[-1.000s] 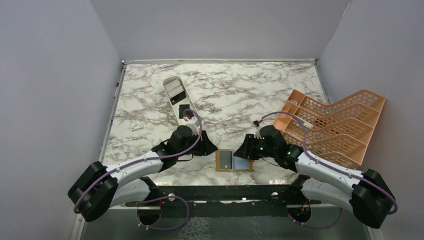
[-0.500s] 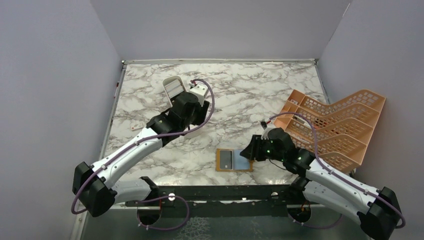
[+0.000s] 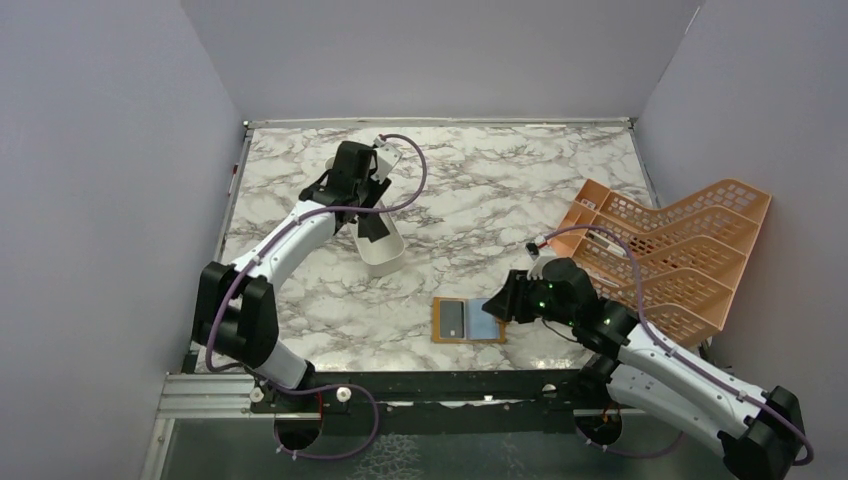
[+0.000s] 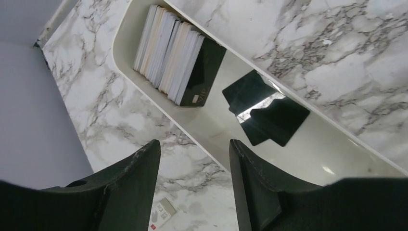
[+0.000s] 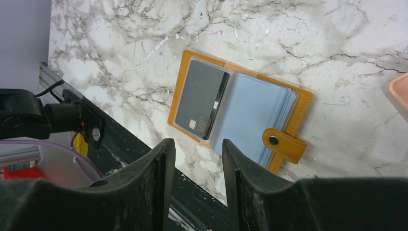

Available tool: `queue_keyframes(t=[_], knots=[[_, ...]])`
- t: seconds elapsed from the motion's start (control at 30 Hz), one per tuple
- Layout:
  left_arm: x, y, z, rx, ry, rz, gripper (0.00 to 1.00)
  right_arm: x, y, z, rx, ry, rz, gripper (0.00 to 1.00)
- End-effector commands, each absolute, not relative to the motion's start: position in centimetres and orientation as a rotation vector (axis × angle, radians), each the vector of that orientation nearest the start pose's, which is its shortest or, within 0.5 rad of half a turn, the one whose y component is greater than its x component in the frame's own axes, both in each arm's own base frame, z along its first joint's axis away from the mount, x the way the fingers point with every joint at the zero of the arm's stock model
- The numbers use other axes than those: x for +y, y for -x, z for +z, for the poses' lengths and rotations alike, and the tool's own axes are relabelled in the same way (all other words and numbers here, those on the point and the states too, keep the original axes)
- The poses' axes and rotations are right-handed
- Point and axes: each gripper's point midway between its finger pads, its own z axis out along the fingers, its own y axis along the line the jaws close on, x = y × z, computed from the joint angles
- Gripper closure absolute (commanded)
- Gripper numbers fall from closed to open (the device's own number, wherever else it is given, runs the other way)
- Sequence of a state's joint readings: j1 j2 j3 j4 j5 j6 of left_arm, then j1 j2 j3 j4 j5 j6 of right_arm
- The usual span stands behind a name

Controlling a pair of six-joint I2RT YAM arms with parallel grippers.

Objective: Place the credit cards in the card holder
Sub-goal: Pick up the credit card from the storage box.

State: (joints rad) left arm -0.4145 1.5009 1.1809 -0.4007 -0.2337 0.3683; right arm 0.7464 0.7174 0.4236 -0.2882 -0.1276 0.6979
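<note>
Black cards (image 4: pixel 264 113) are seen mid-frame in the tray (image 4: pixel 126 67) beneath the left gripper (image 4: pixel 194 145), spread and empty; fetching is judged in hand, and one must be pinched next.

Card holder (image 3: pixel 469 321) open flat at front edge, centre; card (image 5: pixel 201 98) in left panel. Tray (image 3: pixel 385 258) behind-left, card stack (image 4: pixel 168 53) at far end. Rack (image 3: pixel 665 250) right.
</note>
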Motion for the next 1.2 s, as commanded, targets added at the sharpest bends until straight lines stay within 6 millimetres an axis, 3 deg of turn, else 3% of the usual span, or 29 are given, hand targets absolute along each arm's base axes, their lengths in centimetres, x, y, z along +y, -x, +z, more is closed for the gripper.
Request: queue_keyframes(t=[0.0, 0.1, 0.27, 0.43, 0.77, 1.03, 1.17], knots=[[-10.5, -44.1, 17.8, 2.039, -0.807, 0.259, 0.43, 21.3, -15.5, 12.4, 2.295, 0.163, 0.946, 0.54], [-9.6, -45.8, 16.5, 2.064, -0.837, 0.309, 0.43, 20.9, -15.6, 12.7, 2.291, 0.156, 0.922, 0.54], [-9.8, -47.9, 14.6, 2.076, -0.915, 0.330, 0.43, 20.4, -15.9, 12.9, 2.275, 0.128, 0.895, 0.54], [-10.1, -48.3, 12.0, 2.098, -0.996, 0.330, 0.43, 20.8, -15.8, 12.6, 2.281, 0.144, 0.914, 0.54], [-8.5, -49.5, 9.1, 2.131, -1.005, 0.466, 0.42, 20.8, -16.0, 13.1, 2.287, 0.137, 0.903, 0.54], [-8.1, -51.0, 9.3, 2.094, -0.968, 0.537, 0.45, 20.5, -15.7, 13.4, 2.280, 0.142, 0.905, 0.54], [-7.3, -50.8, 8.9, 2.079, -0.976, 0.592, 0.50, 20.5, -15.6, 13.5, 2.287, 0.144, 0.902, 0.54]])
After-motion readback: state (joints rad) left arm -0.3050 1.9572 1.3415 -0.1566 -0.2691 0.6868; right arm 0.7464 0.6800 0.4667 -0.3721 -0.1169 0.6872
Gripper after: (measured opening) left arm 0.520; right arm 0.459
